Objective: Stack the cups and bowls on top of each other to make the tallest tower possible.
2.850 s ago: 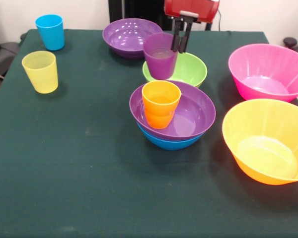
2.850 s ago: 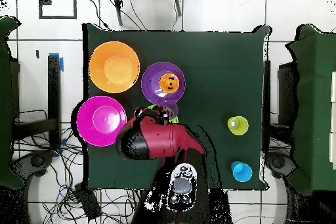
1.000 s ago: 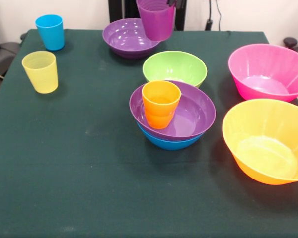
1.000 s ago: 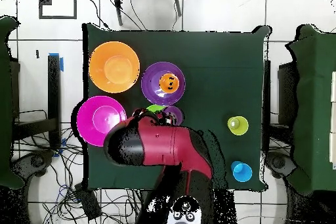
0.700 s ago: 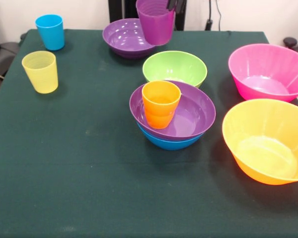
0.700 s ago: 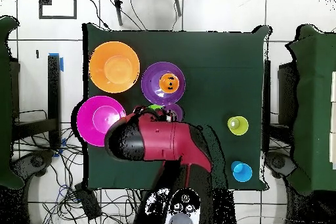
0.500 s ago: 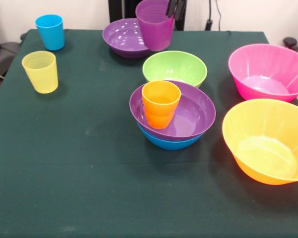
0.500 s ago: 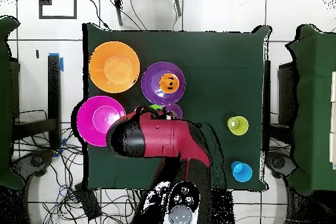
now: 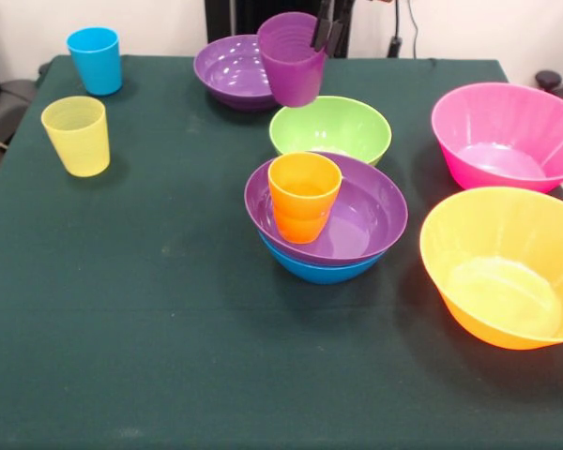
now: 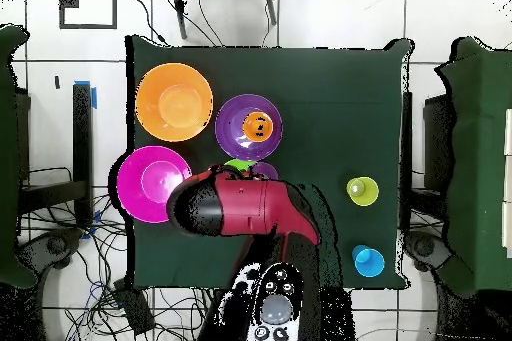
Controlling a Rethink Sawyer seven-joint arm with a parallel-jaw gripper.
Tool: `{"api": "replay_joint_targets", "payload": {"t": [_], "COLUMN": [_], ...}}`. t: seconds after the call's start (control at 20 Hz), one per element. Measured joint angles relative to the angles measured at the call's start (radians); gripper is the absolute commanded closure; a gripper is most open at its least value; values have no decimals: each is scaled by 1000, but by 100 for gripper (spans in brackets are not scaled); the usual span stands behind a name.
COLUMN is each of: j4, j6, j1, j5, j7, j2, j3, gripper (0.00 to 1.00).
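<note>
My gripper is shut on the rim of the purple cup, which hangs tilted in the air above the back edge of the green bowl. The tower stands mid-table: a blue bowl lowest, a purple bowl nested in it, and an orange cup upright inside. A second purple bowl sits behind. In the overhead view the arm hides the gripper and most of the green bowl; the orange cup shows in its purple bowl.
A yellow cup and a blue cup stand at the left. A large pink bowl and a large orange bowl sit at the right. In the overhead view they are the orange bowl and pink bowl.
The purple cup was lifted off the green bowl's area to the top of the front view. Over the last second it has come back down a little and tilted.
</note>
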Motion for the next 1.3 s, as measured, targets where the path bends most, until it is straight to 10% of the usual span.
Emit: {"api": "replay_joint_targets", "payload": {"t": [1.3], "j4": [-8], "j6": [-32], "j1": [-7], "j5": [3], "j7": [0], "j2": [47], "j3": [9], "gripper": [100]}}
